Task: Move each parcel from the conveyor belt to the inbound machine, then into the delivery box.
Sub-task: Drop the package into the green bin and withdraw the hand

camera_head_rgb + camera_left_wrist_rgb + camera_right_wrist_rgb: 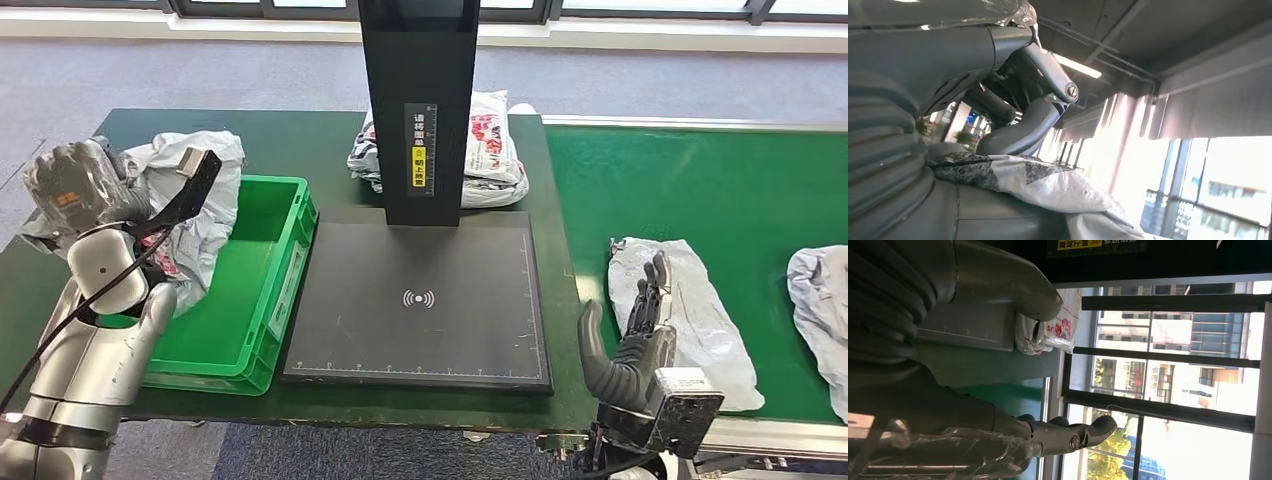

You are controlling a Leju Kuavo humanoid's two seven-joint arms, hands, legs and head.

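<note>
My left hand (78, 188) is raised at the far left and holds a crumpled grey parcel (200, 225) over the left side of the green delivery box (262, 300). In the left wrist view the parcel (1048, 186) lies between the thumb and the curled fingers (1028, 125). My right hand (632, 335) is open at the belt's near left edge. Its fingers reach up over the left part of a flat grey parcel (700, 310), and its thumb stands apart to the left. The black inbound machine (420, 300) lies between the box and the belt.
The machine's black post (418, 100) rises at the back of the platform, and a white and red parcel (492, 150) lies behind it. Another grey parcel (822, 300) sits at the right edge of the green conveyor belt (700, 180).
</note>
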